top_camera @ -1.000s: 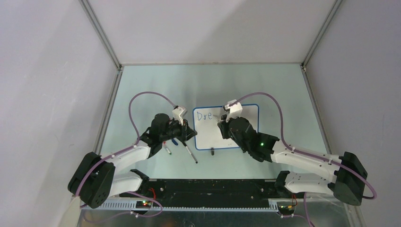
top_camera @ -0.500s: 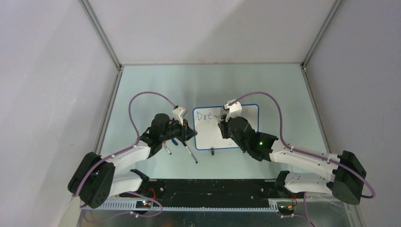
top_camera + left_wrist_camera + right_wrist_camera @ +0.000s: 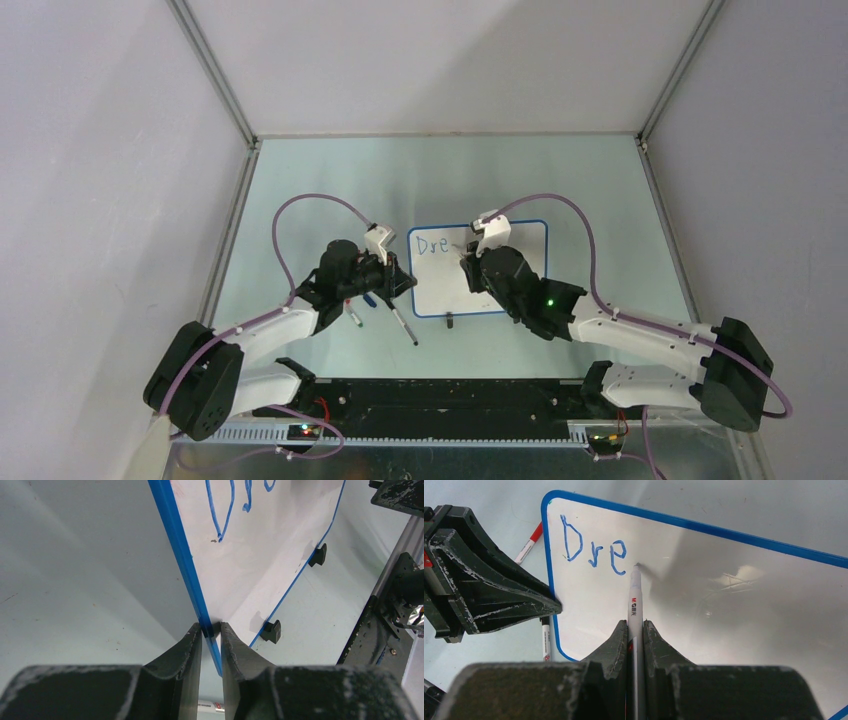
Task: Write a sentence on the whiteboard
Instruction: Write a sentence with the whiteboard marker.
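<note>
The whiteboard (image 3: 440, 288) stands at a slant in the middle of the table, white with a thin blue rim. The sentence (image 3: 432, 244) reads "Dre" in blue at the board's top left corner (image 3: 594, 550). My left gripper (image 3: 211, 628) is shut on the whiteboard's left rim (image 3: 180, 545), one finger above it and one below. My right gripper (image 3: 635, 625) is shut on a white marker (image 3: 634, 597). The marker's tip (image 3: 637, 566) rests on the board just right of the "e". From above, the right gripper (image 3: 470, 262) covers the board's middle.
Three loose markers (image 3: 404, 327) (image 3: 352, 314) lie on the table left of the board, under the left arm. A red-capped marker (image 3: 530, 543) lies past the left gripper. Black clip feet (image 3: 271, 631) (image 3: 319, 555) stick out of the board's near edge. Enclosure walls ring the table.
The right arm has shifted only very slightly over the board. The letters read the same, and the left arm has not moved.
</note>
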Action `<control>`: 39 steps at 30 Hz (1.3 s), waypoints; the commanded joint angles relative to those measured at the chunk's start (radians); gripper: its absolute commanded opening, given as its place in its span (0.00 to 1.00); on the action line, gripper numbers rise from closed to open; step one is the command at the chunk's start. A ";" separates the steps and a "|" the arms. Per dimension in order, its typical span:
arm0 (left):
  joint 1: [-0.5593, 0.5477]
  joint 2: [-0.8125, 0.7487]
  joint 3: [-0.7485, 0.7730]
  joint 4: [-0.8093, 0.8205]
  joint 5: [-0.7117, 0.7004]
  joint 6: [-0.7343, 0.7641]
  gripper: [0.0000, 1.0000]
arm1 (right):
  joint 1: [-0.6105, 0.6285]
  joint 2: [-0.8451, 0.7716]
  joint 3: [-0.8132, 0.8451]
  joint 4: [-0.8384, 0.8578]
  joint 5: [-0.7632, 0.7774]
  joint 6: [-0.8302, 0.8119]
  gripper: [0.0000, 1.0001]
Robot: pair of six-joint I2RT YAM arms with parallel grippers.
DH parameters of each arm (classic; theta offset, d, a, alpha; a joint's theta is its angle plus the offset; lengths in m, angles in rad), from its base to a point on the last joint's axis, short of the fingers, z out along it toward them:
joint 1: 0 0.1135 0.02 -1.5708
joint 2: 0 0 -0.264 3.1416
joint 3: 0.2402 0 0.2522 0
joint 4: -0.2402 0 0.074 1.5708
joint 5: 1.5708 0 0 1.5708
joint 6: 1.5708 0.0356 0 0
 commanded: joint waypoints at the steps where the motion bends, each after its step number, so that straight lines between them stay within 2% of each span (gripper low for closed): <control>1: -0.008 -0.010 0.018 0.018 0.002 0.026 0.24 | -0.005 0.005 0.039 0.039 0.015 -0.007 0.00; 39: -0.009 -0.012 0.016 0.016 0.000 0.026 0.24 | -0.022 -0.003 0.039 0.054 0.023 0.017 0.00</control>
